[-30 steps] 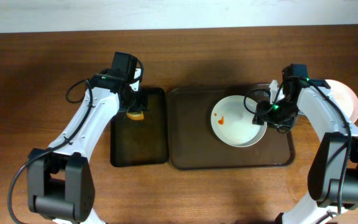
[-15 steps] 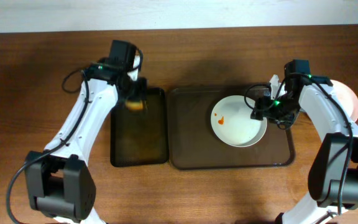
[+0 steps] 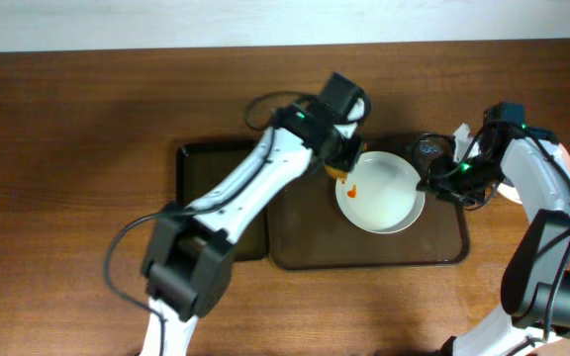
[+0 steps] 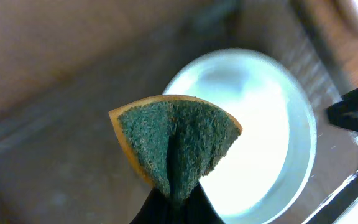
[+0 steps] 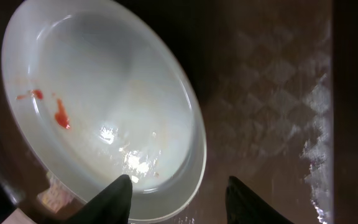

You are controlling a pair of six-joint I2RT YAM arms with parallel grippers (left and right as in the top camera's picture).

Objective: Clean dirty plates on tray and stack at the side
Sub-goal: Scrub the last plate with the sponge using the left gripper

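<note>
One white plate (image 3: 384,198) with orange-red smears (image 3: 351,190) on its left side lies on the brown tray (image 3: 364,263). My left gripper (image 3: 336,166) is shut on a green sponge with an orange edge (image 4: 176,146) and holds it over the plate's left rim; the plate shows behind it in the left wrist view (image 4: 266,130). My right gripper (image 3: 433,184) is open and straddles the plate's right rim, one finger over the plate (image 5: 104,106) and one over the tray (image 5: 272,93). Its fingertips (image 5: 182,194) are wide apart. Another plate (image 3: 566,158) lies at the far right, mostly hidden by my right arm.
A narrower black tray (image 3: 196,198) lies left of the brown tray, partly under my left arm. The table's far edge runs along the top of the overhead view.
My left arm swung right from over the black tray, carrying the sponge to the plate's left rim. My right gripper stayed at the plate's right rim, shifting slightly right.
</note>
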